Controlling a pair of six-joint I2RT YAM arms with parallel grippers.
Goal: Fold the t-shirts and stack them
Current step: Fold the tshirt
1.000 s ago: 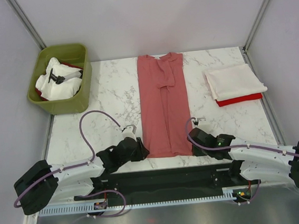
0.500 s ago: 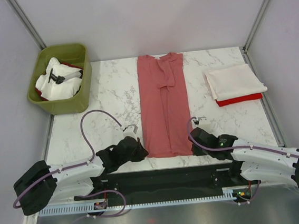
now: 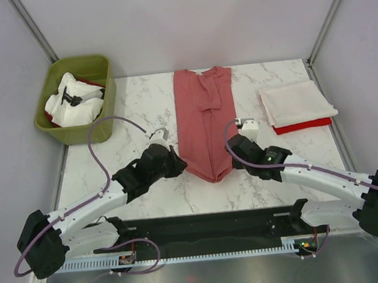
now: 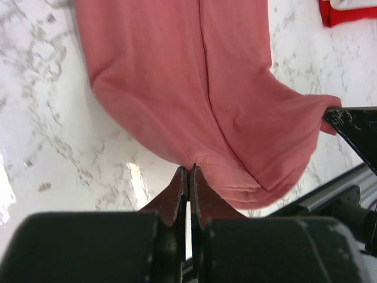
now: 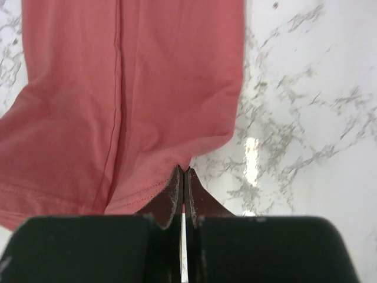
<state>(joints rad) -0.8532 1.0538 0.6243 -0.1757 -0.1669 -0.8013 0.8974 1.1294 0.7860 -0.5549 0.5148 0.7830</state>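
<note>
A dusty salmon-red t-shirt (image 3: 205,116) lies as a long narrow strip down the middle of the marble table (image 3: 140,119). Its near hem is lifted and sags between my two grippers. My left gripper (image 3: 176,164) is shut on the hem's left corner (image 4: 194,165). My right gripper (image 3: 233,152) is shut on the right corner (image 5: 184,167). A folded cream-white t-shirt (image 3: 297,102) rests on a folded bright red one (image 3: 303,126) at the right.
A green bin (image 3: 78,98) with white cloth (image 3: 75,102) and a black object stands at the back left corner. Grey walls close in the table on three sides. The black arm-base rail (image 3: 210,226) runs along the near edge.
The left gripper has shut on the hem. Both grippers rose and moved away from the near edge, drawing the shirt's near hem up and toward the collar.
</note>
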